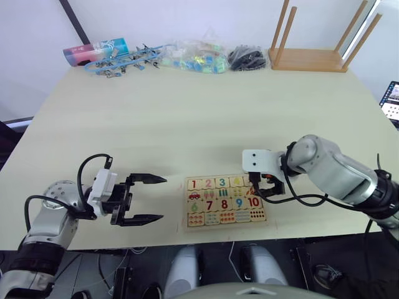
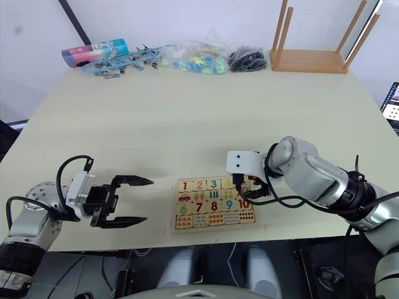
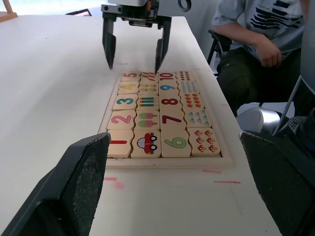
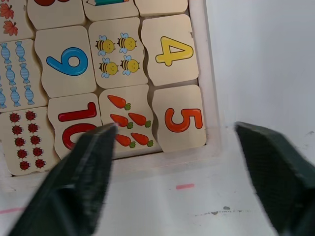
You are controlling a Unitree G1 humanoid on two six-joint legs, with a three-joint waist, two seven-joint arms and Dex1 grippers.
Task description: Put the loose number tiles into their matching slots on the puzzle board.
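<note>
All ten number tiles (image 3: 126,118) sit in their slots on the puzzle board (image 1: 225,200) near the bench's (image 1: 187,118) front edge — job looks finished — both the right pincer (image 3: 133,48) and left pincer (image 1: 149,198) gape wide, empty.

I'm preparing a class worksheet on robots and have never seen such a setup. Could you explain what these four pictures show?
A two-armed robot stands at a pale table. Two pictures look down from its head; two look along each wrist's black fingers. The flat light-wood puzzle board lies near the table's edge, with the square wooden number tiles 1 to 10 all seated in it. The left gripper hangs open beside the board; the right gripper is open over the 5 end. Neither holds anything.
</note>
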